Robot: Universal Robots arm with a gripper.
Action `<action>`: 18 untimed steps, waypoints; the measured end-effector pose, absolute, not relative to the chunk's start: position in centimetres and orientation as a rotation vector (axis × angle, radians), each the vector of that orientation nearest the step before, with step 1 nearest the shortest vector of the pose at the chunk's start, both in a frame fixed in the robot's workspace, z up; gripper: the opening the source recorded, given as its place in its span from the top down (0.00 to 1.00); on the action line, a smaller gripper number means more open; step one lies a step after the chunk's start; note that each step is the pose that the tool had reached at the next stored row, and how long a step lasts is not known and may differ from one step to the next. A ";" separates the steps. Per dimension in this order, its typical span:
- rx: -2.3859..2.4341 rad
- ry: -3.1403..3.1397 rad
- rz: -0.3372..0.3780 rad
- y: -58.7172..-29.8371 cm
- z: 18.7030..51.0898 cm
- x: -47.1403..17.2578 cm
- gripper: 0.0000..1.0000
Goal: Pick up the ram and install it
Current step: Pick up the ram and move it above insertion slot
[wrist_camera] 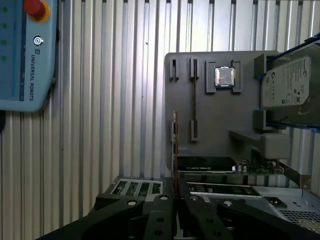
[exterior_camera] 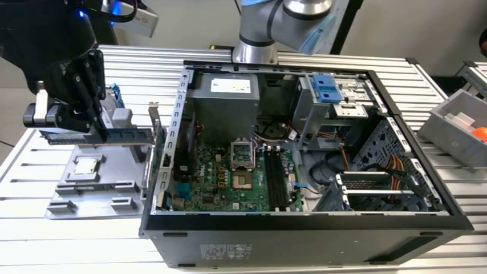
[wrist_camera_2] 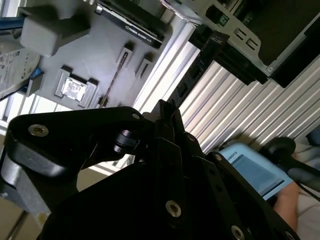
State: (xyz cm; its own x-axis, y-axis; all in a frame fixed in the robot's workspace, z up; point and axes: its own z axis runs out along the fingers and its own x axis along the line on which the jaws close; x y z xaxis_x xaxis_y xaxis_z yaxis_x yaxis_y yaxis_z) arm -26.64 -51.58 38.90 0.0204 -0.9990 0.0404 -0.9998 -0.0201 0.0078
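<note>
- Pincer [exterior_camera: 97, 131]: one, black, pinched tight on one ram [exterior_camera: 129, 136], long, thin, green.
- One flat gray tray [exterior_camera: 84, 200] sits at nine o'clock from one open metal case [exterior_camera: 304, 240] in the exterior view.

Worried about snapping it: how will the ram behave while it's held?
The ram is a thin board: probably light and stiff, yet likely fragile if bent. It juts far past the gripper, so a bump could lever it.

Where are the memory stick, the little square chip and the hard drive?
the ram [exterior_camera: 122, 136]: exterior view, middle of its green board.
processor chip [wrist_camera: 225, 77]: first wrist view, centre of its silver lid.
hard drive [wrist_camera: 292, 85]: first wrist view, its labelled face.
</note>
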 end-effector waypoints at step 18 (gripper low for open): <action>2.219 -2.175 0.036 -51.6 38.9 -23.7 1.00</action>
